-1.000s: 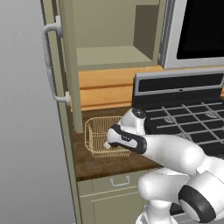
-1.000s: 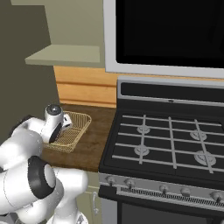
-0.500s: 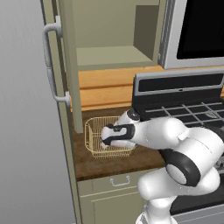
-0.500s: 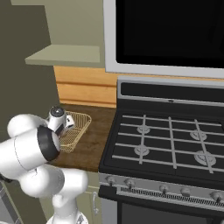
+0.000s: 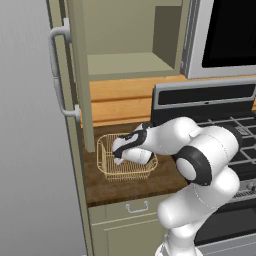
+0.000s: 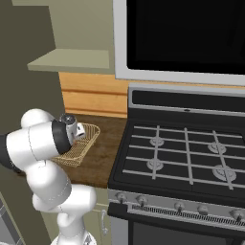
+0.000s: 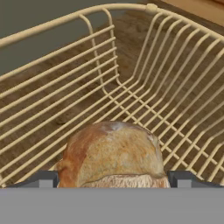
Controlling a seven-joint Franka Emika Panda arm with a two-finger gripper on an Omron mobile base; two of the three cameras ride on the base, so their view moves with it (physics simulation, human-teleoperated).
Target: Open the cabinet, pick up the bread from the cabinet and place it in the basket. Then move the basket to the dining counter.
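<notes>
Now we see our pincer (image 7: 113,179) down inside the basket (image 5: 111,170), its two dark fingertips (image 7: 43,178) standing on either side of the bread (image 7: 111,153); the jaws are closed and, as far as we can tell, squeezing the roll, with the tips against its flanks; the bread is held above the mesh floor of the basket, golden-brown with a pale patch on top, close under the hand camera; the basket itself rests on the dark wood bench (image 5: 125,187), between the open cabinet (image 5: 127,40) and the stove (image 6: 186,153); the cabinet door (image 5: 75,75) stands swung out, its long silver handle (image 5: 57,75) facing left; from the right base view we see the basket's flared rim (image 6: 86,141) partly hidden behind our arm.
</notes>
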